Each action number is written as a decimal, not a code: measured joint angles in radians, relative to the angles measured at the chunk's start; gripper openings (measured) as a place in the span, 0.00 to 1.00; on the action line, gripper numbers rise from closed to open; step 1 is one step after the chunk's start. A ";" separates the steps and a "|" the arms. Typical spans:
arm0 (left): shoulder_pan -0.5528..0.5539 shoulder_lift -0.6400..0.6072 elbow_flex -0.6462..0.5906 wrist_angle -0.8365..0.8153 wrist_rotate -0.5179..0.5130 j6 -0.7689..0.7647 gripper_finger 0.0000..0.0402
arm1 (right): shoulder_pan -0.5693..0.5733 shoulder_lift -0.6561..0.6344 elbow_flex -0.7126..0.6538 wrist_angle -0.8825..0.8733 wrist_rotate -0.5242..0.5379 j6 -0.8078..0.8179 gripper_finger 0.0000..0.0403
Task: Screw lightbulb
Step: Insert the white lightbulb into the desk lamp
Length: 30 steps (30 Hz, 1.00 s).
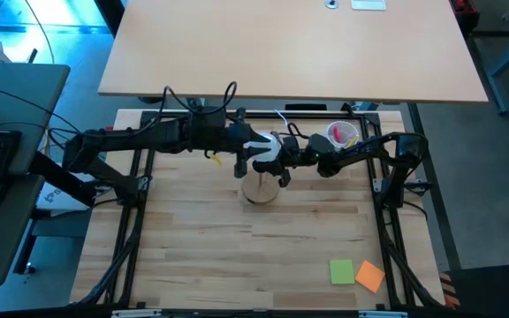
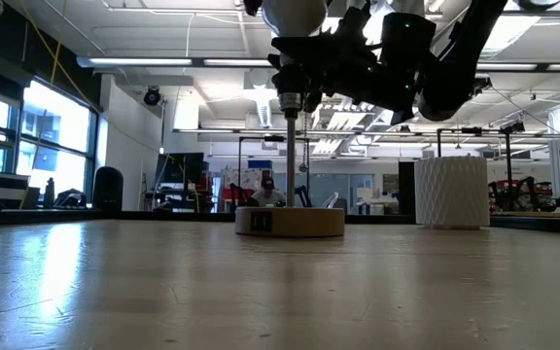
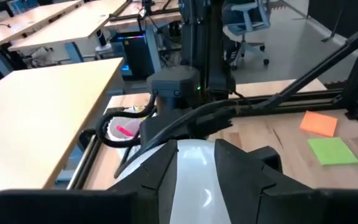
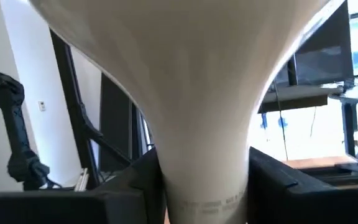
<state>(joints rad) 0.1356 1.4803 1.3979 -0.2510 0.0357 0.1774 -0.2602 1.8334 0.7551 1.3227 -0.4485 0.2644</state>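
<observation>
White frosted bulb sits high over the round wooden stand at mid-table, above the stand's thin post. Left hand grips its globe, a dark finger on each side. Right hand opens around the bulb's narrow neck from the other side. Cup stands near the right arm; two sticky notes lie side by side.

Light wooden table with round wooden stand, white cup, sticky notes.
</observation>
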 joint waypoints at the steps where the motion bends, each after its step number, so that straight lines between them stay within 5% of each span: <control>1: -0.001 0.000 0.000 -0.006 0.001 -0.011 0.25 | -0.003 -0.002 -0.001 -0.005 -0.013 0.000 0.39; 10: -0.012 -0.004 -0.001 -0.018 -0.001 -0.044 0.23 | -0.035 -0.070 -0.005 -0.082 -0.089 -0.001 0.40; 21: -0.045 -0.002 -0.003 -0.007 -0.007 -0.036 0.23 | -0.036 -0.312 -0.004 -0.561 -0.072 -0.233 0.40; 30: -0.065 -0.001 -0.006 -0.008 -0.071 0.010 0.23 | -0.018 -0.499 -0.003 -0.894 0.100 -0.352 0.40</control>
<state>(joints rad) 0.0708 1.4790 1.3922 -0.2590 -0.0351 0.1878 -0.2780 1.3346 0.7517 0.4284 -0.3485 -0.0879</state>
